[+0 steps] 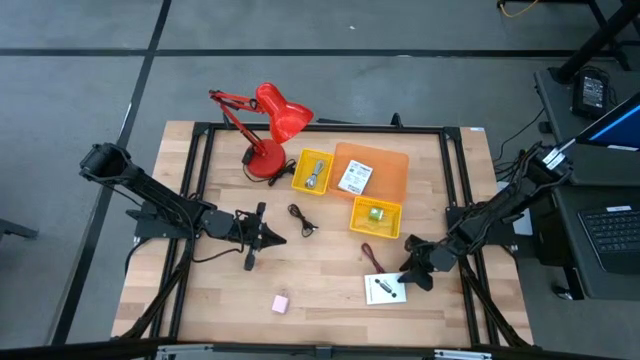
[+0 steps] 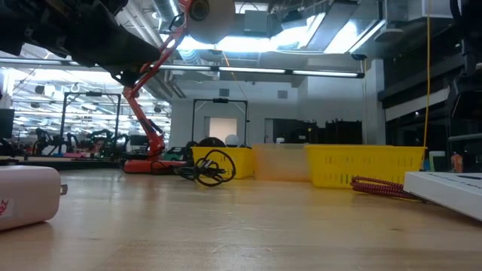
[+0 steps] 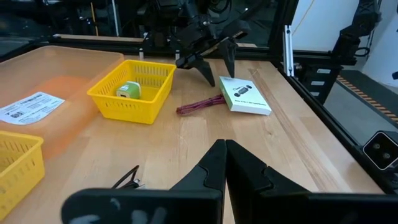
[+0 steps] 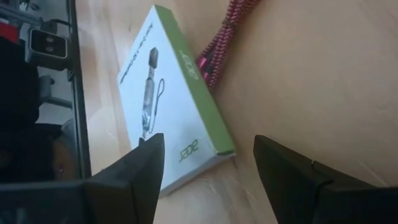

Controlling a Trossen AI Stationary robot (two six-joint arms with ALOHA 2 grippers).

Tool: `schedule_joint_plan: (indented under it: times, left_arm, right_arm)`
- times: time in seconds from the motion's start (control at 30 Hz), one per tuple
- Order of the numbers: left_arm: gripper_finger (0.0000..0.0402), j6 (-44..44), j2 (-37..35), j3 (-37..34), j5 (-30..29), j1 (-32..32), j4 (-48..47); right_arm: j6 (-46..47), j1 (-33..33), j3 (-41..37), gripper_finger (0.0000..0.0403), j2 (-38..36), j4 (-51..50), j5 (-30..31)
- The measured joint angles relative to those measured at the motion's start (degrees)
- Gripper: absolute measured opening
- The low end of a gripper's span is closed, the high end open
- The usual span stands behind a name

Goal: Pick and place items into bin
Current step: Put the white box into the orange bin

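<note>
A white box with a green edge [image 4: 165,99] lies flat on the table near its front right, with a maroon cord [image 1: 372,257] beside it. My right gripper [image 4: 211,168] is open and slants down over the box's near corner, one finger on each side. A black cable [image 1: 302,220] lies mid-table and a pink block [image 1: 280,303] near the front edge. My left gripper [image 1: 278,238] hangs shut over the table's left middle, holding nothing. My right gripper's fingers [image 4: 140,171] stand over the box's corner [image 4: 227,151]. I cannot tell whether they touch it.
At the back stand a yellow bin [image 1: 313,172] with a greyish tool, an orange bin [image 1: 385,165] with a white card, and a second yellow bin [image 1: 376,217] with a green item. A red desk lamp [image 1: 272,125] stands at the far left of them.
</note>
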Motion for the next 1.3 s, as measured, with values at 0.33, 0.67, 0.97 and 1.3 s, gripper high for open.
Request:
schedule_joint_plan:
  times: [0.33,0.67,0.97,1.3]
  left_arm:
    - [0.0006,0.02,0.00,0.00,0.00,0.00,-0.02]
    - [0.0006,0.00,0.00,0.00,0.00,0.00,-0.02]
    - [0.0006,-0.01,0.00,0.00,0.00,0.00,-0.02]
    - [0.0006,-0.02,-0.02,0.00,0.02,0.00,-0.02]
  right_arm:
    - [-0.07,0.00,0.09,0.0228,4.88,5.28,0.39]
    - [-1.19,-0.05,0.20,0.0162,6.00,4.63,0.88]
    - [-3.73,-0.04,0.13,0.0032,5.99,4.94,0.39]
    - [-5.32,-0.09,0.00,0.0022,6.10,7.15,0.73]
